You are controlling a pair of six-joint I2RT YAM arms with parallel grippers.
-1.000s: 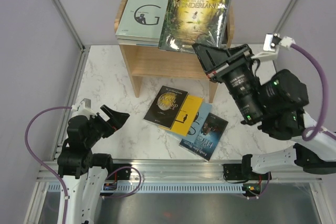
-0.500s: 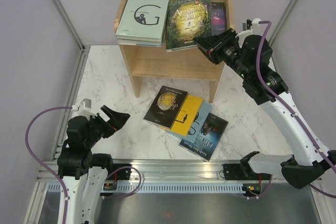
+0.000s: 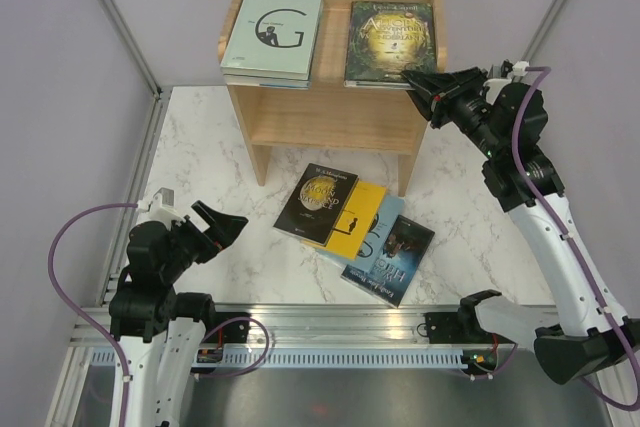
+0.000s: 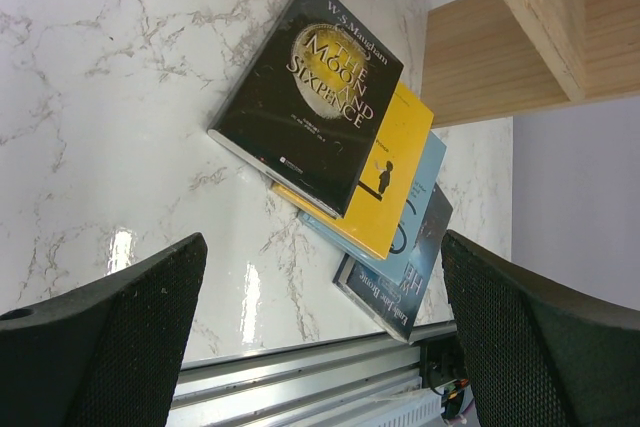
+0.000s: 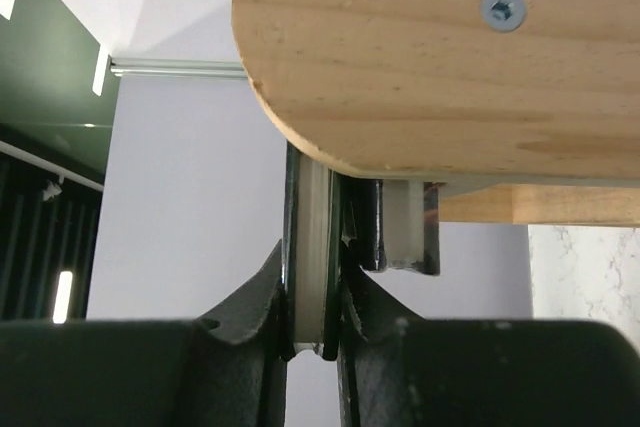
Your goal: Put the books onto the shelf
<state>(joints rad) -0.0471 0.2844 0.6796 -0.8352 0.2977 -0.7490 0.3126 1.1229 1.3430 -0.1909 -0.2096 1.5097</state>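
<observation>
Grip on the right side looks firm: the right gripper [image 3: 418, 83] is closed on the near edge of the green-gold book [image 3: 390, 42]. In the right wrist view I see this thin edge pinched between both fingers [image 5: 240, 347], with the wood of the shelf [image 5: 420, 57] directly beyond them. The book lies on the top board of the shelf, just beyond the gripper, and its near corner comes out a little over the front edge. To the left of this gripper, on the same board, lies the G book [image 3: 272, 35], apart from the green-gold one.

The left gripper [image 3: 222, 219] has its jaws wide open and holds nothing. It hangs low over the table [image 3: 200, 147], well apart from the shelf. Ahead of it, and a little to its right, four books lie on the table in a fanned pile. The black book [image 4: 310, 97] is on top, the yellow book [image 4: 390, 172] is under it, then comes the blue book [image 4: 418, 209]. The dark book [image 4: 395, 299] is at the bottom, farthest from this gripper.
</observation>
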